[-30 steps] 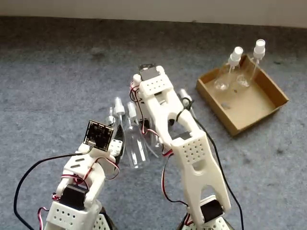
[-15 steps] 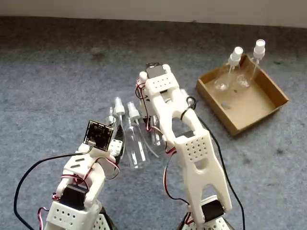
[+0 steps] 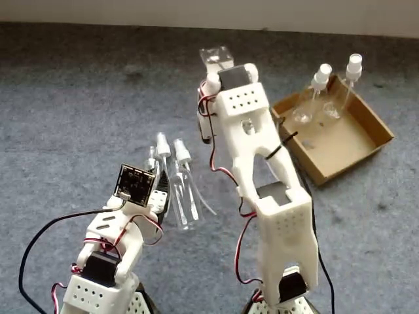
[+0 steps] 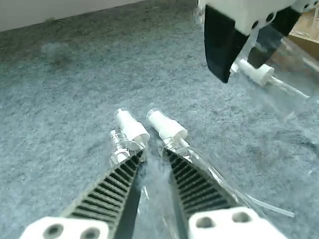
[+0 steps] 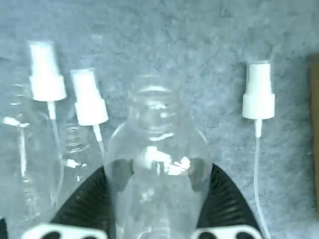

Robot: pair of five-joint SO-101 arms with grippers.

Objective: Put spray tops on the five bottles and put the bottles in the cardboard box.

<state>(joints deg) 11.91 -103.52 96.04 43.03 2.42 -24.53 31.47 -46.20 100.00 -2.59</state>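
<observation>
Nearest, the left claw [image 4: 152, 155] is held low over the carpeted counter [image 3: 78, 118], its jaws parted by a narrow gap; whether anything is pinched cannot be told. Just at its tips two bottles are laid side by side, a first uncapped bottle [image 3: 163, 171] and a second uncapped bottle [image 3: 186, 199]. Loose spray tops are laid near them. Farther out, an uncapped bottle [image 5: 155, 129] is gripped firmly around its body by the right claw [image 5: 159, 172]. Farthest, the cardboard box [image 3: 344, 144] is seen, with two topped bottles [image 3: 306, 104] stood at its far side.
</observation>
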